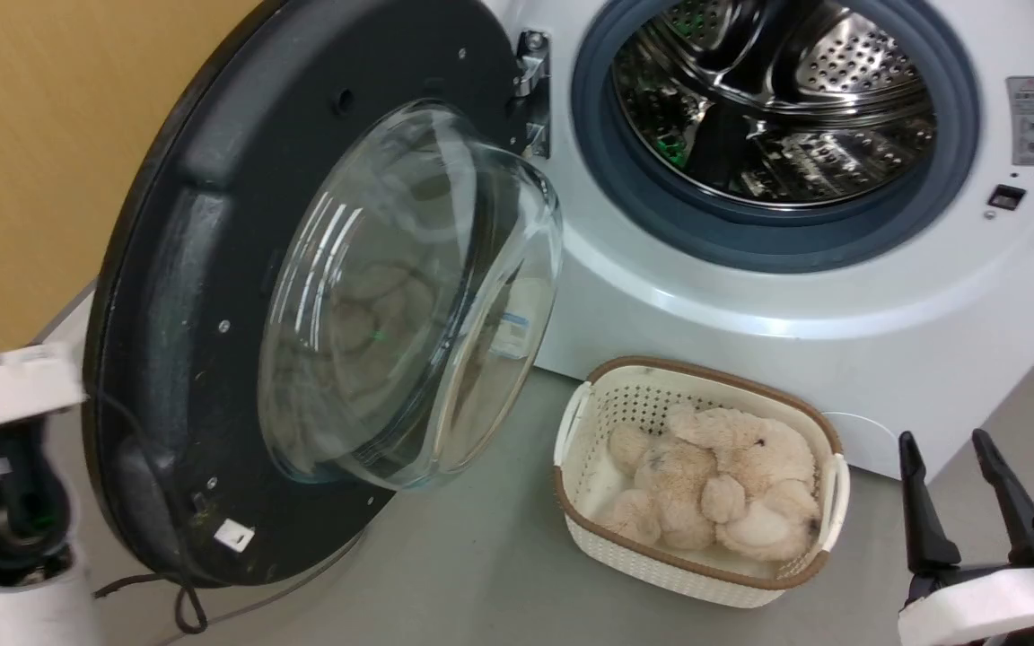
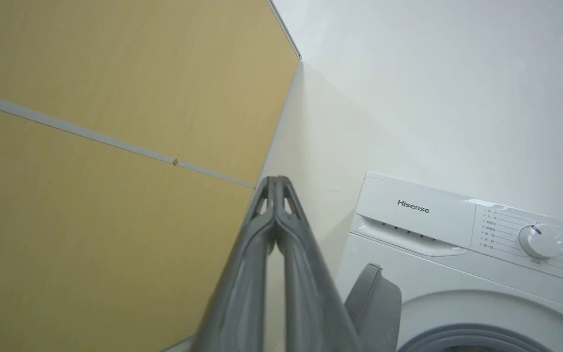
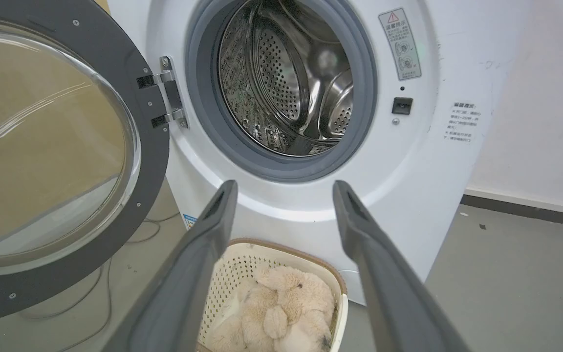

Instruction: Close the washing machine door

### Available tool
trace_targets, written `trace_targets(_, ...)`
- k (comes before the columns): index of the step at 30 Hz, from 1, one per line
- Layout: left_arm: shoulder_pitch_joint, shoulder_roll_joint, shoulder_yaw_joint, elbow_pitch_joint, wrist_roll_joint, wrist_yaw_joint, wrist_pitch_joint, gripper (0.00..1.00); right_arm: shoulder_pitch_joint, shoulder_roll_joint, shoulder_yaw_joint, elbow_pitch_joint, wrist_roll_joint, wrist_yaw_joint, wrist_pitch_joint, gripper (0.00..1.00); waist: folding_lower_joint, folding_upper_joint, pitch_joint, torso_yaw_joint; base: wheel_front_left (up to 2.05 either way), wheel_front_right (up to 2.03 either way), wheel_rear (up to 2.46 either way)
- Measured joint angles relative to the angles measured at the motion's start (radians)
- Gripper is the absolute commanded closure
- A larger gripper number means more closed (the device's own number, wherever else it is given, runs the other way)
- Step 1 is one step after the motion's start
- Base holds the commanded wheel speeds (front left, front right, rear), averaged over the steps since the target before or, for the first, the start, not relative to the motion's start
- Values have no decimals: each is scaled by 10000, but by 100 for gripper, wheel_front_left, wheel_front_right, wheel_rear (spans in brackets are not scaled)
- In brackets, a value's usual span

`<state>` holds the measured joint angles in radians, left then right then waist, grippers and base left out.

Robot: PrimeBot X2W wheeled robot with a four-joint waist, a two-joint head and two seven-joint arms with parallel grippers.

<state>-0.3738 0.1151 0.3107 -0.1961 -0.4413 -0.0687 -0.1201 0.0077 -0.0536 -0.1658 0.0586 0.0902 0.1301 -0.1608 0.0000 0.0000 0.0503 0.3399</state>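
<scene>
The washing machine door (image 1: 212, 269) is swung wide open to the left, black, with its clear glass bowl (image 1: 409, 296) bulging toward me. Right of it is the white washing machine (image 1: 750, 305), whose steel drum (image 1: 777, 99) is exposed inside a grey gasket. My left forearm (image 1: 5, 386) stands beside the door's outer rim. In the left wrist view my left gripper (image 2: 274, 182) is shut on nothing and points up at the wall corner, with the door's edge (image 2: 374, 303) just to its right. My right gripper (image 1: 945, 441) (image 3: 285, 187) is open and empty, low at the right, facing the machine.
A cream woven basket (image 1: 589, 404) holding a beige plush toy (image 1: 723, 484) sits on the grey floor in front of the machine, under the door's swing path. A dark cable (image 1: 185, 606) lies below the door. A yellow wall panel (image 1: 50, 135) is close behind the door.
</scene>
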Motion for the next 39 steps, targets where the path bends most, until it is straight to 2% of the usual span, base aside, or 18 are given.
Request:
trace_targets(11, 17, -58, 1841, 1204, -2742, 36, 577, 100, -88, 0, -242, 79, 12, 0, -196, 0, 0, 0, 210, 492, 0, 0, 0)
trace_targets(19, 634, -161, 2483, 2615, -4328, -107, 1453, 100, -134, 0, -483, 167, 58, 0, -362, 0, 0, 0, 285, 819, 0, 0, 0)
trace_targets(29, 1085, -334, 1983, 4230, -6569, -370, 3603, 100, -176, 0, -709, 228, 58, 0, -573, 0, 0, 0, 446, 1248, 0, 0, 0)
trace_targets(39, 1699, -403, 765, 3939, -8778, -485, 5494, 100, -225, 2, -905, 301, 59, 0, -790, 0, 0, 0, 578, 1600, 0, 0, 0)
